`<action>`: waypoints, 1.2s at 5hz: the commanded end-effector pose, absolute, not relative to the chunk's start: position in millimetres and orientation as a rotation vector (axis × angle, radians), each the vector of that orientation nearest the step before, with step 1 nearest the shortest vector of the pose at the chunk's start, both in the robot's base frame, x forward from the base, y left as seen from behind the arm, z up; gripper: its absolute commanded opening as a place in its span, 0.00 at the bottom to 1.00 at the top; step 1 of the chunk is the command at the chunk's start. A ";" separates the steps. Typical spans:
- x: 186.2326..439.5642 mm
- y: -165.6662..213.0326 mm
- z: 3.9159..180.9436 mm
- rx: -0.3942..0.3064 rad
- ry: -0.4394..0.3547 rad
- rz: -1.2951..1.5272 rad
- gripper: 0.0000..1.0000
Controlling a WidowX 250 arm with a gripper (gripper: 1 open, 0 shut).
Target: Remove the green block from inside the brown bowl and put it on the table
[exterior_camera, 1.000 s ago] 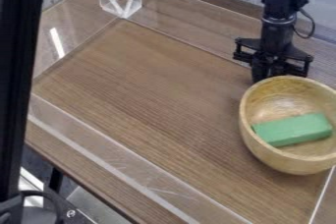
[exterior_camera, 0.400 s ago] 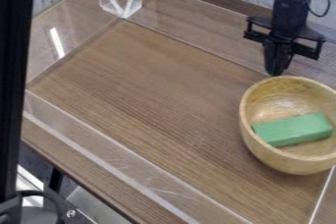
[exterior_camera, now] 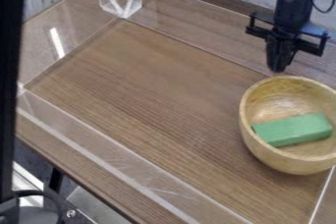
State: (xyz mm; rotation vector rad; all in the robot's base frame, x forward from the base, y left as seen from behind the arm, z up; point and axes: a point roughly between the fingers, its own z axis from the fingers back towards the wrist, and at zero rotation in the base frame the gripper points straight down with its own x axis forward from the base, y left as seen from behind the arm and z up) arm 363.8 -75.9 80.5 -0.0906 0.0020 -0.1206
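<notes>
Block point(exterior_camera: 293, 130), green and flat, lies on the floor of the bowl point(exterior_camera: 261, 144), slightly tilted, its long side running roughly across the bowl and one end close to the wall farthest from the table's middle. From where I stand it looks like a light, rigid little bar, probably wood or plastic with a smooth painted face, so nothing that would crush or bend, though it could skid on the bowl's curved bottom if nudged. The sensible hold, I'd say, is across its narrow width near the middle, fingers coming straight down, since the long ends sit too near the bowl's thick wall to leave room.

Gripper point(exterior_camera: 281, 67) hangs just behind the bowl's far rim, pointing down, its fingers pressed together and holding nothing. It is above the table point(exterior_camera: 144, 90) rather than over the bowl's hollow, so it would need to spread its fingers and shift over the block before coming down. The bowl itself looks heavy enough to stay put.
</notes>
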 end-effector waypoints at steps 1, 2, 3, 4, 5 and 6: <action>349.8 -59.8 127.7 -0.106 -0.173 -0.083 0.00; 329.1 -41.9 146.3 -0.114 -0.249 -0.051 0.00; 309.9 -13.7 152.9 -0.141 -0.233 0.050 0.00; 284.4 27.0 143.2 -0.156 -0.194 0.171 0.00; 251.6 58.5 125.3 -0.126 -0.177 0.137 0.00; 226.9 80.5 104.2 -0.106 -0.159 0.105 0.00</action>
